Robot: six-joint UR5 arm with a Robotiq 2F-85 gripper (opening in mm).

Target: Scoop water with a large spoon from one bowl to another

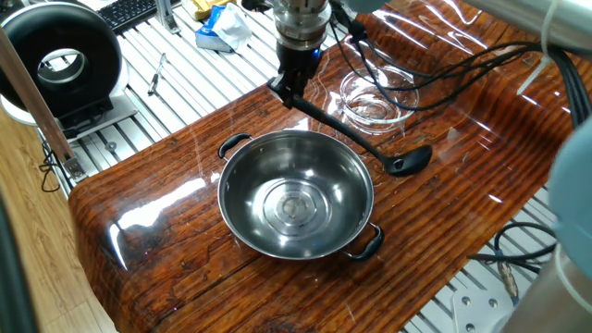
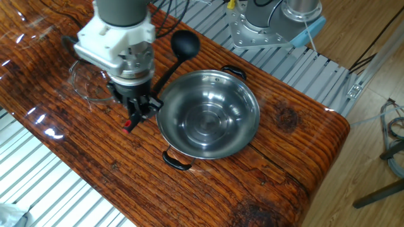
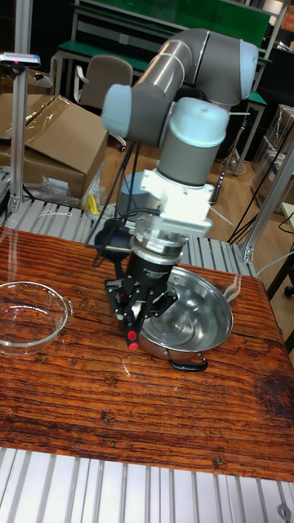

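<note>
Large spoon [image 1: 356,132] held off the bench [image 1: 166,213], handle running along the steel bowl's [image 1: 296,194] far rim, scoop [image 2: 185,44] still outside it. Hand [image 2: 137,107] clenched on the handle's tail end, between steel bowl and glass bowl [image 1: 376,97]. Scoop must swing in over the rim.

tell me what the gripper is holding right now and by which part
The gripper holds the black plastic long-handled ladle, jaws shut on the handle's far end, opposite the round scoop head, which hangs beside the large steel bowl.
</note>
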